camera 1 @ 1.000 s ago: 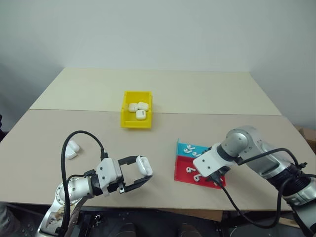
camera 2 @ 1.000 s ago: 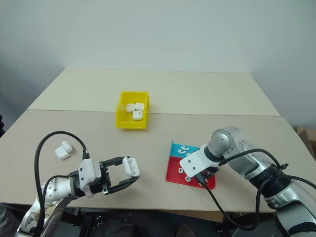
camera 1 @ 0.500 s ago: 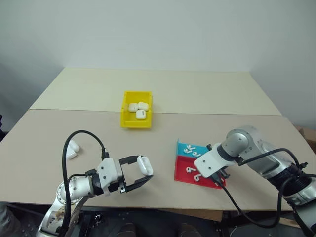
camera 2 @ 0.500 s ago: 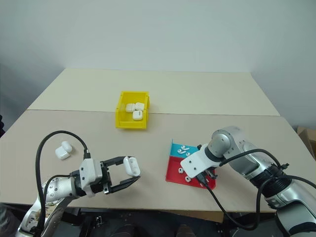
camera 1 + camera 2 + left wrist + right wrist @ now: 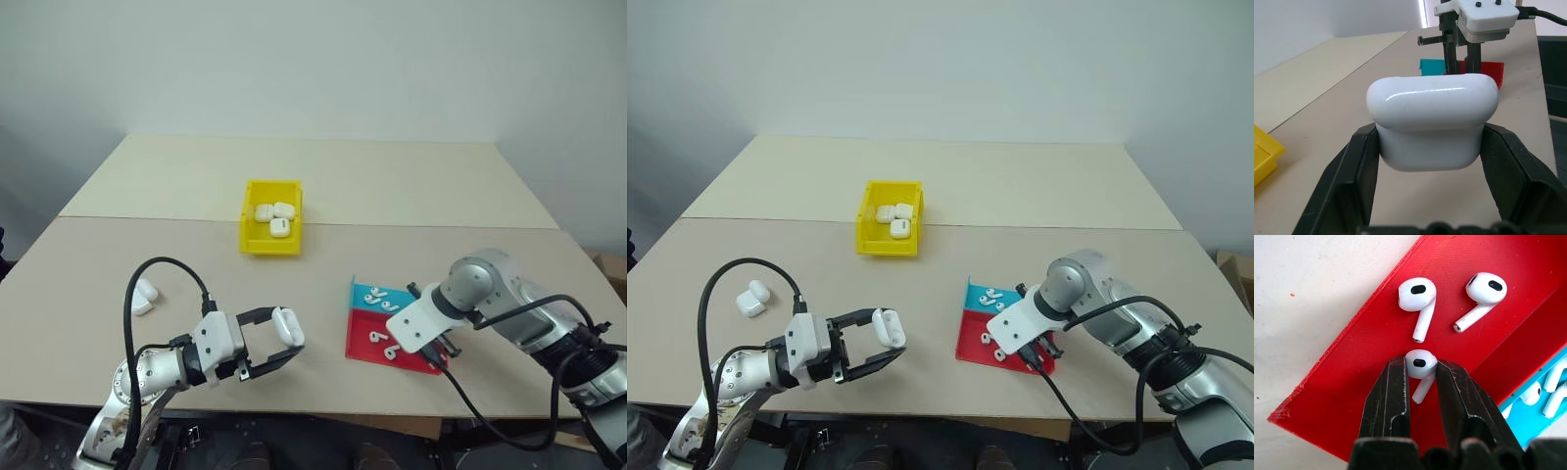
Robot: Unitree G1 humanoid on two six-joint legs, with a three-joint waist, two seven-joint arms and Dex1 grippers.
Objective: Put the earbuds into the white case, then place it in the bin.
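My left gripper (image 5: 285,340) hangs low over the table's front left, shut on a white case (image 5: 1432,122) with its lid open. At the front right, my right gripper (image 5: 1420,367) points down into the red tray (image 5: 362,349). Its two black fingers pinch the head of one earbud (image 5: 1421,362), whose stem shows between them. Two more earbuds (image 5: 1418,299) lie loose on the red floor just beyond. The yellow bin (image 5: 270,242) stands mid-table, beyond both grippers, and holds three white cases (image 5: 275,216).
A blue tray (image 5: 366,293) with a few more earbuds adjoins the red tray on its far side. One more white case (image 5: 143,297) lies on the table at the far left. Bare tabletop stretches between the bin and my grippers.
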